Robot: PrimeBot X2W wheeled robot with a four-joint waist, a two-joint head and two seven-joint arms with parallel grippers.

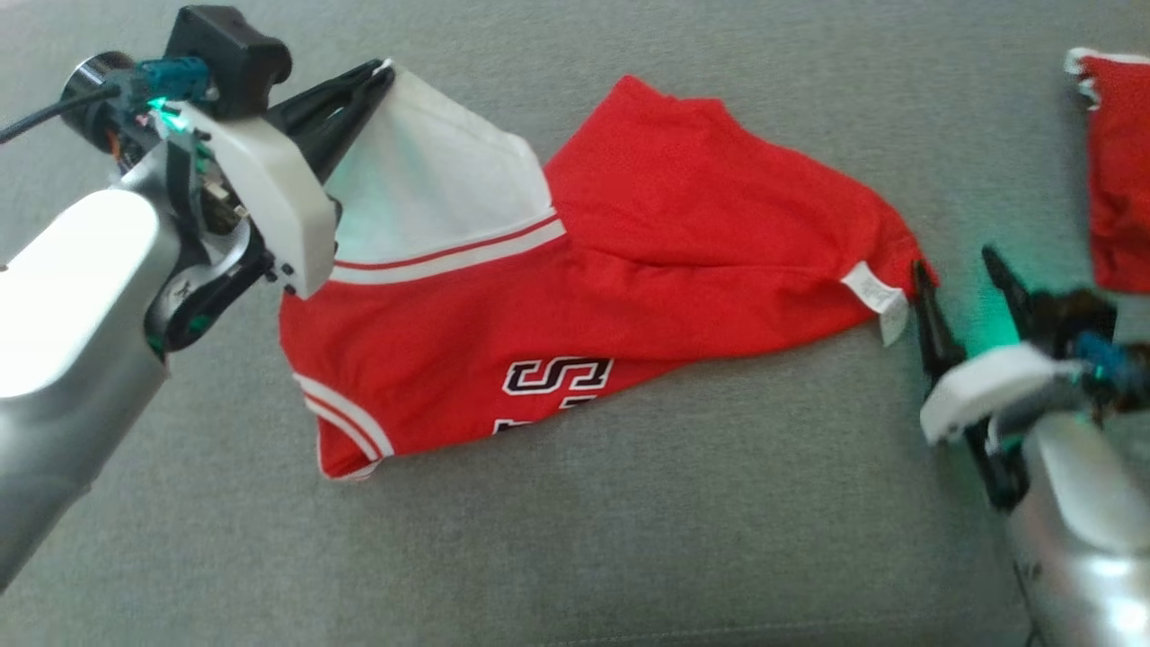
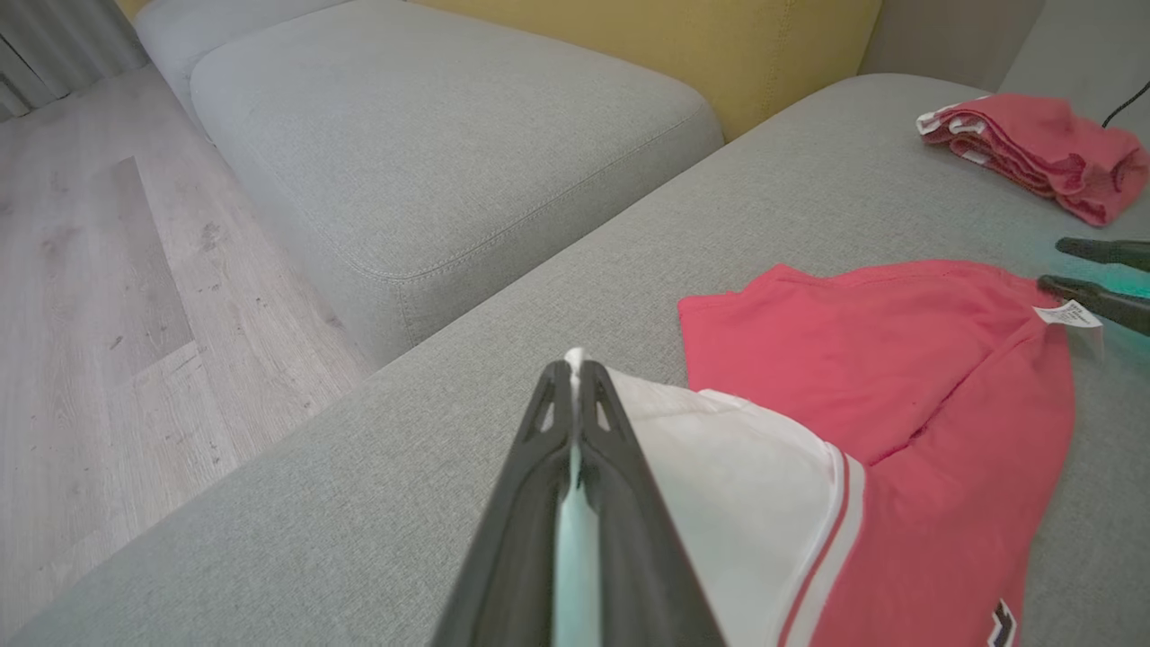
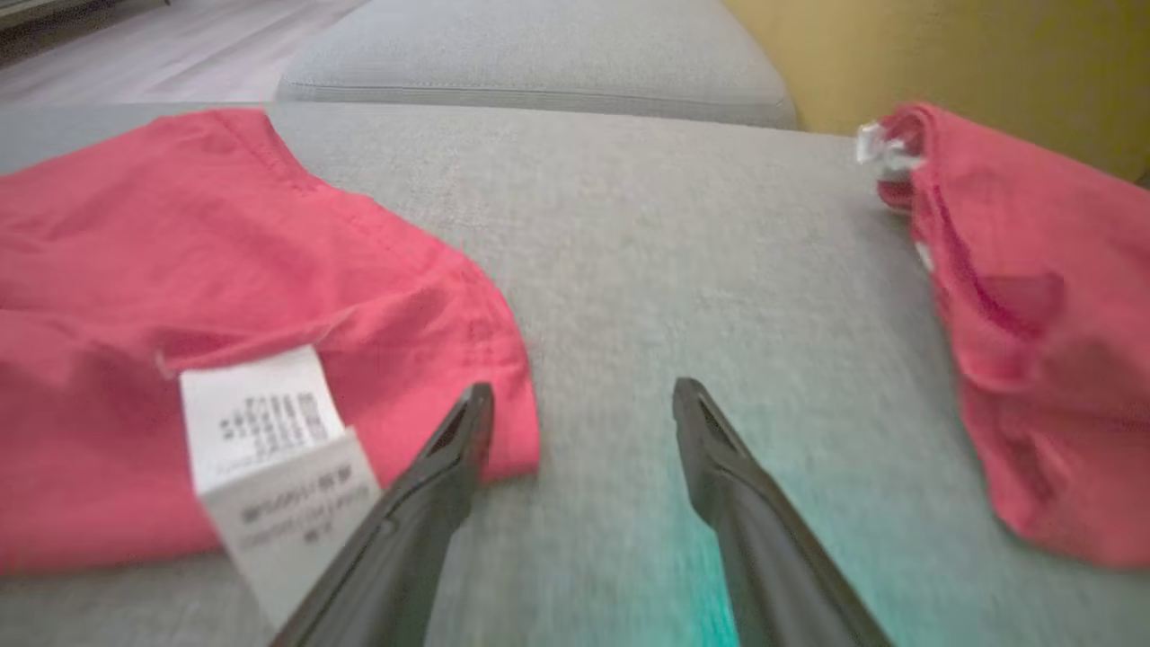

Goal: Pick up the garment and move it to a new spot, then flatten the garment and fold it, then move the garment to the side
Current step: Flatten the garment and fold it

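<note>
Your left pincer (image 1: pixel 386 68) is pressed together on the white sleeve (image 1: pixel 431 180) of the red jersey (image 1: pixel 683 243). Your right pincer (image 1: pixel 952 261) is spread at the jersey's opposite corner, beside its white label (image 1: pixel 876 296). The jersey lies crumpled on the grey sofa (image 1: pixel 629 539).

This looks like a home living room. The landmark is a broad grey fabric sofa seat (image 2: pixel 359 503). Beside it stands a second grey upholstered block (image 2: pixel 431 135) with stitched seams. Behind it rises a mustard-yellow padded back (image 2: pixel 719 45). Below it, pale wood-plank flooring (image 2: pixel 108 314) runs to a grey curtain (image 2: pixel 54 45). On the seat lie a red jersey (image 1: pixel 683 234) and a bundled red garment (image 2: pixel 1042 153).
</note>
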